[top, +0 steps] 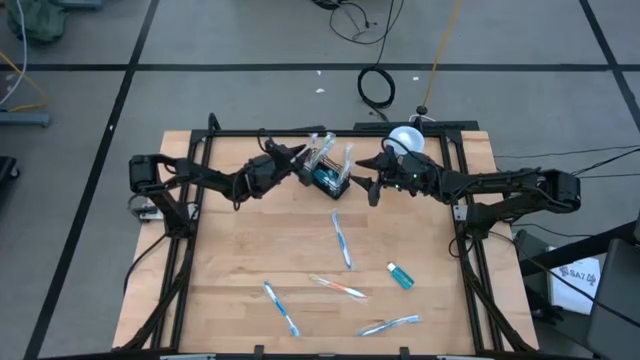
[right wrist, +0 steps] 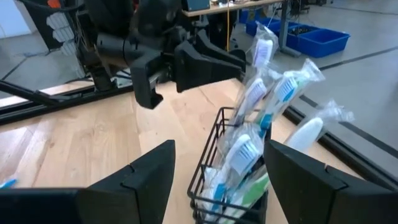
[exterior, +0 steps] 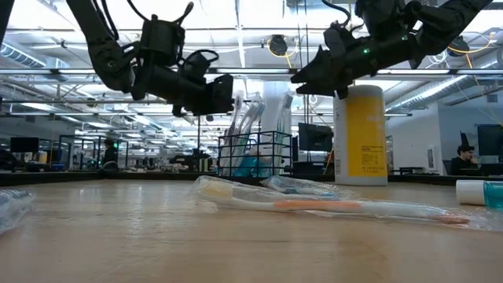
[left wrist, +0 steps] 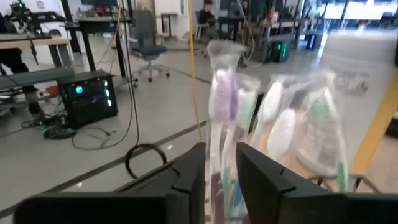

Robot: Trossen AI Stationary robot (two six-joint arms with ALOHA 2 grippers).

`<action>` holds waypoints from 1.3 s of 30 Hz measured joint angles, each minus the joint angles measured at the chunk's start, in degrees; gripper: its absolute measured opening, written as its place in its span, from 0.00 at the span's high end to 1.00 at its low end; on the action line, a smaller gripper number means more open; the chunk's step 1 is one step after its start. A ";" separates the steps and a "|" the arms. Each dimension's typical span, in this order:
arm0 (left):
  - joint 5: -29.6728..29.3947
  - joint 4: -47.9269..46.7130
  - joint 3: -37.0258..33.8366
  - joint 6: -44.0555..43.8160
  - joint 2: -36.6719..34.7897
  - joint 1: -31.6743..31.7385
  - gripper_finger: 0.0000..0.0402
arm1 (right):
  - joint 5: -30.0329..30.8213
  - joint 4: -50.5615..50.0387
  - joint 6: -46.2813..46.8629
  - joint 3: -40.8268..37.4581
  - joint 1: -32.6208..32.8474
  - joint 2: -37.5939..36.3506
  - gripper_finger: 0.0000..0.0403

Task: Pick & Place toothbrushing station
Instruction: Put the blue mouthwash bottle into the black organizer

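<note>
Item: toothbrushing station (top: 329, 178), a small black wire-mesh basket at upper centre of the high view, standing upright on the wooden counter (top: 240, 260) and already stocked with several wrapped toothbrushes on end. Just to its right in that view stands a yellow cup (exterior: 363, 134) with a white lid.

Item: left gripper (top: 300, 162), at the basket's left edge in the high view. In its wrist view we see a wrapped purple-headed toothbrush (left wrist: 222, 99) rising through the narrow gap between its jaws; whether the jaws press it or have just let go, we cannot tell.

Item: right gripper (top: 372, 184), hovering just right of the basket, jaws wide, holding nothing.

Item: loose stock on the counter, lower half of the high view: four wrapped toothbrushes (top: 342, 240) and a small teal bottle (top: 400, 275).

Handling note: we judge the step in hand to be the release of the purple brush into the basket. To do it well, we would spread the jaws fully, then lift straight up so the wrapper does not snag and tip the light basket. The right gripper is placed to steady the rim if needed.
</note>
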 joint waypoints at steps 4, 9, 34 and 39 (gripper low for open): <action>-0.05 -4.73 0.00 0.24 -3.30 -0.71 0.71 | 0.07 -0.64 -0.08 -0.02 0.76 0.00 0.41; -0.09 -13.88 0.07 2.51 -11.57 -2.15 0.67 | 0.07 -0.62 -0.77 -0.02 2.18 -0.02 0.41; 6.18 -47.35 0.13 -9.14 -28.68 -14.61 0.66 | -7.31 -30.34 17.90 3.44 18.64 -1.97 0.42; 6.07 -47.09 0.13 -10.53 -28.73 -14.53 0.66 | -5.36 -53.48 24.98 12.82 24.98 -0.85 0.46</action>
